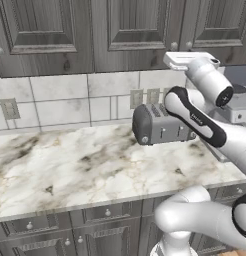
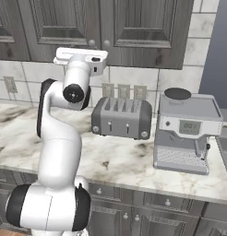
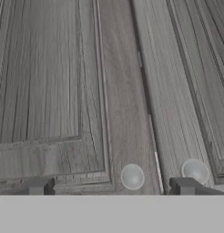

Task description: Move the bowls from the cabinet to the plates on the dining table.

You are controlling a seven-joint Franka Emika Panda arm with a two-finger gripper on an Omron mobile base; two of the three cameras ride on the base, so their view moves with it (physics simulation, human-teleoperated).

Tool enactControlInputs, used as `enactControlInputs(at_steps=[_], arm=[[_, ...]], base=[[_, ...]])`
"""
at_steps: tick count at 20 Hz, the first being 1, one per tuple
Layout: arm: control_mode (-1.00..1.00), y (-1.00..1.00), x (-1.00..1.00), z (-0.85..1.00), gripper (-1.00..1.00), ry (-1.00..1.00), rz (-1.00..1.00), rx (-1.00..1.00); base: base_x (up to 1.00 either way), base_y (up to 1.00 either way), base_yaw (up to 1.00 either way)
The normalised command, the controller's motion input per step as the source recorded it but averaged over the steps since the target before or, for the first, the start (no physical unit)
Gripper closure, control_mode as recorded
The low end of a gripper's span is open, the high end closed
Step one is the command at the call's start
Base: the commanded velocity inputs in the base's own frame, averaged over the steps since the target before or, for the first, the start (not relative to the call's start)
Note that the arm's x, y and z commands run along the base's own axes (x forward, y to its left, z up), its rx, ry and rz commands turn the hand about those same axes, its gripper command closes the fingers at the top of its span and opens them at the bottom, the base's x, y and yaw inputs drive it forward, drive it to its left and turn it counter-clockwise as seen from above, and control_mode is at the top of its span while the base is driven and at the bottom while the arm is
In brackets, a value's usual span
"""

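Gripper [image 3: 111,186], jaws standing spread and holding nothing, is facing the closed doors of the cabinet [image 3: 123,91] near two round knobs [image 3: 132,175]. Below, a toaster [image 2: 121,117] and coffee machine [image 2: 187,131] are sitting on the marble counter [image 1: 85,165].

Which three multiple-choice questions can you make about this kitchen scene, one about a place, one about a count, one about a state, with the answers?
1. Where does the toaster stand?
A. left of the coffee machine
B. on top of it
C. inside a drawer

2. How many round knobs show in the hand view?
A. none
B. two
C. five

3. How are the cabinet doors?
A. closed
B. wide open
C. removed

Answers:
1 A: right base view shows it left of the machine on the counter.
2 B: one on each door.
3 A: doors meet flush.
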Motion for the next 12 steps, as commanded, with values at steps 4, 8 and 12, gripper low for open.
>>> enactControlInputs(at_steps=[4,8,12], arm=[[-1.0,0.0,0.26,0.0,-1.0,0.03,0.0,-0.05],[-1.0,0.0,0.21,0.0,-1.0,0.02,0.0,-0.02],[-1.0,-0.07,0.01,0.0,-1.0,0.0,0.0,0.0]], base=[[0.0,0.0,0.0],[0.0,0.0,0.0],[0.0,0.0,0.0]])
